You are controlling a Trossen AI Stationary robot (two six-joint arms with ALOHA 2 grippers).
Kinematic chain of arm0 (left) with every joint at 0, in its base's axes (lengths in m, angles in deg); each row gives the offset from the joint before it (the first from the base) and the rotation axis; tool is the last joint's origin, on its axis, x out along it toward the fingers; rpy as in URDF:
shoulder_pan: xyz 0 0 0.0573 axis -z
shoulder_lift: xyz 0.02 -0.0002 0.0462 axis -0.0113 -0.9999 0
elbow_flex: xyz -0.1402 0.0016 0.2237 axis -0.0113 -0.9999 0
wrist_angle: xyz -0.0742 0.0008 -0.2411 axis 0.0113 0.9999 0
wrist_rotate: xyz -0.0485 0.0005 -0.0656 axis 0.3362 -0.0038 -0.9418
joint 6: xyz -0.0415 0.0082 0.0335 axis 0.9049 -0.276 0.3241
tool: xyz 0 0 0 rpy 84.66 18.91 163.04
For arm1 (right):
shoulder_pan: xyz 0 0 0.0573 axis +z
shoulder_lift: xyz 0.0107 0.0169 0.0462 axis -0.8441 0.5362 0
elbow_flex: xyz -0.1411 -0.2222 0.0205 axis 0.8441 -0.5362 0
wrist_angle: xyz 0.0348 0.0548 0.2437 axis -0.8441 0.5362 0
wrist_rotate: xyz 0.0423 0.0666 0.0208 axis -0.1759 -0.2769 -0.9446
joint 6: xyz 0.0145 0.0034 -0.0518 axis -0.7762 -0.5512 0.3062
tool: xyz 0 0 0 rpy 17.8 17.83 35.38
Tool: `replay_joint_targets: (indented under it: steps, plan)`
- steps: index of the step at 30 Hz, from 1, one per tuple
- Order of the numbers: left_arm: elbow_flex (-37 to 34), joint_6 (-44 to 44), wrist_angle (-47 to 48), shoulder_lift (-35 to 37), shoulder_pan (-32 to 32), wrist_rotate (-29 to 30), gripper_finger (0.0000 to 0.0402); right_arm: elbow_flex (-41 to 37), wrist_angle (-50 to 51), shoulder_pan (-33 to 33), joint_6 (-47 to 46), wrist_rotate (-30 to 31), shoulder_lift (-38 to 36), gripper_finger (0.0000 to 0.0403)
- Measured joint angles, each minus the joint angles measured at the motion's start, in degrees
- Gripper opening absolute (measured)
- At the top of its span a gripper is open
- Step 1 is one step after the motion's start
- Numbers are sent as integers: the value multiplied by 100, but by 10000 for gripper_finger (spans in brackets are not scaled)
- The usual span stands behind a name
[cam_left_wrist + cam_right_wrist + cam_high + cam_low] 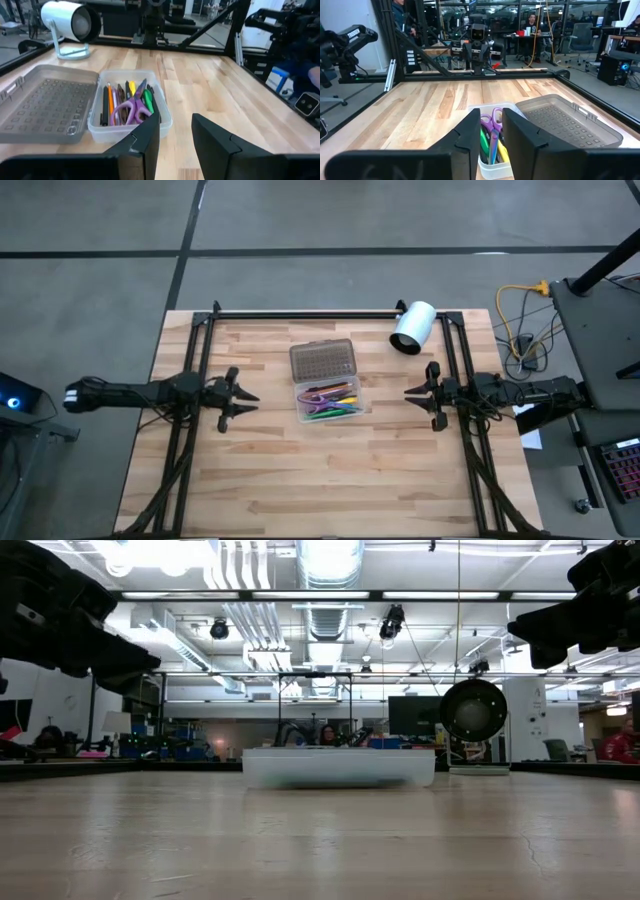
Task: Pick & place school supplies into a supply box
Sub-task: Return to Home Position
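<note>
The clear supply box [328, 401] lies mid-table with its grey dotted lid [322, 360] open flat toward the far edge. Inside lie the pens and pencils [116, 102], yellow, orange, green and dark, with the purple-handled scissors [131, 107] on top. My left gripper [245, 397] hovers left of the box, open and empty; its fingers frame the box's near corner in the left wrist view [175, 135]. My right gripper [412, 392] hovers right of the box, open and empty, pointing at it [490, 132].
A white cylinder lamp [412, 327] on a stand sits near the far right corner. Dark frame rails [320, 313] run along the far edge and both sides. Bare wood stretches across the near half of the table [330, 480]. People sit in the room beyond.
</note>
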Motion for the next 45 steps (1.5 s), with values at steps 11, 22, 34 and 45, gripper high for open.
replay_joint_targets:
  steps: [11, 22, 34, 45]
  plan:
    - [0, 2, 2, -444, 0, 0, 99, 0, 0, 1, 1, -2, 0, 79]
    - [-2, 2, 2, -766, 0, 0, 99, 0, 1, 0, 0, 0, 0, 70]
    - [-2, 2, 2, -897, 0, 0, 99, 0, 2, 0, 0, 0, 0, 81]
    - [0, 2, 4, -895, 0, 0, 99, 0, 2, 0, 0, -1, 0, 68]
